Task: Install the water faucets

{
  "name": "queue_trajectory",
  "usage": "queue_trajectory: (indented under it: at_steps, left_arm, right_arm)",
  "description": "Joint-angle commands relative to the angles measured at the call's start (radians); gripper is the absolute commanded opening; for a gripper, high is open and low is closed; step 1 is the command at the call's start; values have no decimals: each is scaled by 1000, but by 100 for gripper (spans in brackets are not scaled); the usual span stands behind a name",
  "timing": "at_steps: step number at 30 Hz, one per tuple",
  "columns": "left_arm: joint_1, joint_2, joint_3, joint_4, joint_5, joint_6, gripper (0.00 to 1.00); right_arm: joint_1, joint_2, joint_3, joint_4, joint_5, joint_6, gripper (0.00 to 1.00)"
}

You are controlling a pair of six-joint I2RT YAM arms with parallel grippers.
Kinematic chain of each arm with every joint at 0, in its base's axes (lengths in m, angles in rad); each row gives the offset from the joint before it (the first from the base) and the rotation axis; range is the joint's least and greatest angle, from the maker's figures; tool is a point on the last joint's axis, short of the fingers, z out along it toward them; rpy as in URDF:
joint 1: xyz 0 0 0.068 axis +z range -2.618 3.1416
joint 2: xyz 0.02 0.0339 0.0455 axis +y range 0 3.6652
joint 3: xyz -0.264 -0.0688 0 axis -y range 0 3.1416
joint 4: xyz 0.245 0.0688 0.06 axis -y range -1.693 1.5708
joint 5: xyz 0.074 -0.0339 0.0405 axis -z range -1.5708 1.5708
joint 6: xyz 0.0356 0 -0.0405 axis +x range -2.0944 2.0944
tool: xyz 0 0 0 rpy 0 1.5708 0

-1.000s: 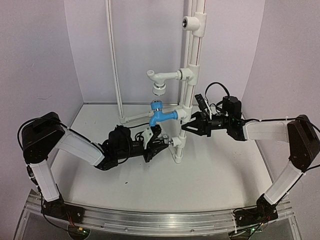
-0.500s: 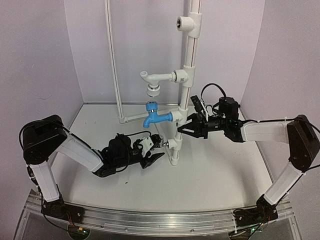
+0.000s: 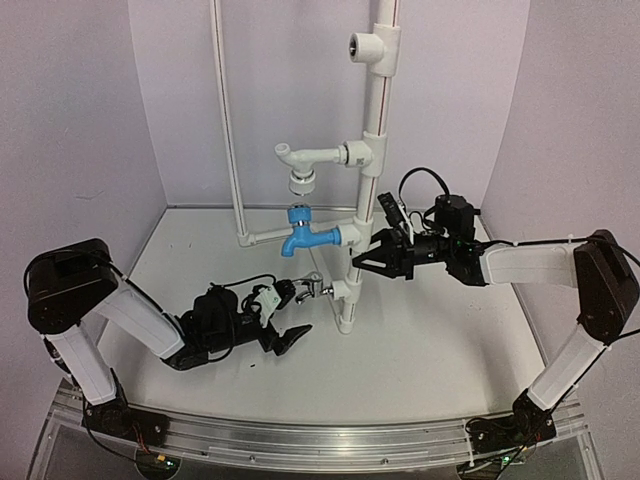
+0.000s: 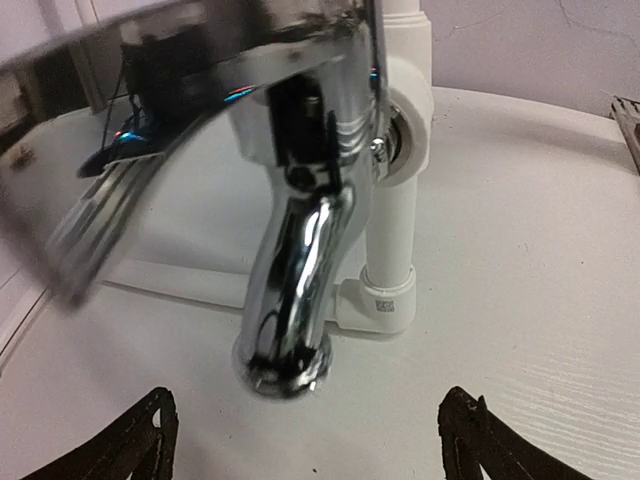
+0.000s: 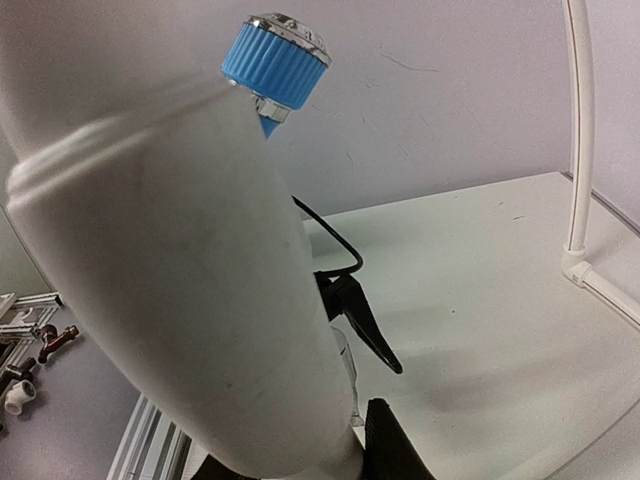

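Left hand (image 4: 310, 442) near shiny silver faucet (image 4: 300, 250)

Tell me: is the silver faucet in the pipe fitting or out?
In: the silver faucet hangs from the pipe fitting, left gripper open and apart.

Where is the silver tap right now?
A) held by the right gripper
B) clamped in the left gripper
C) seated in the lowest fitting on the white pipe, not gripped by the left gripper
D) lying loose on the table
C: the silver tap sticks out of the lowest fitting on the white pipe, and the left gripper stands open, not clamping it.
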Motion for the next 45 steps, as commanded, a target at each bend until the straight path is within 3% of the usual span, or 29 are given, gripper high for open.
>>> queue_trajectory:
  at_steps: [1, 4, 11, 16, 26, 32, 45]
  left_arm:
    - [-5, -133, -86, 100, -16, -52, 92]
    - [-25, -230, -124, 23, -25, -24, 99]
    - [-153, -444, -81, -308, -144, 168, 98]
    - [-179, -524, -13, -462, -178, 268, 97]
    - [-182, -417, 130, -548, -221, 436, 98]
    - [-182, -348, 236, -677, -198, 422, 98]
    - [-168, -255, 338, -712, -194, 374, 100]
  right_arm:
    - [-5, -25, 43, -52, -101, 193, 0]
    - [-9, -14, 49, -50, -101, 200, 0]
    - [-10, 7, 63, -50, -96, 208, 0]
    - [-10, 13, 62, -51, -98, 208, 0]
    - [-10, 11, 52, -53, -93, 209, 0]
    - [-10, 14, 49, -54, -89, 209, 0]
    - [-10, 6, 40, -52, -86, 205, 0]
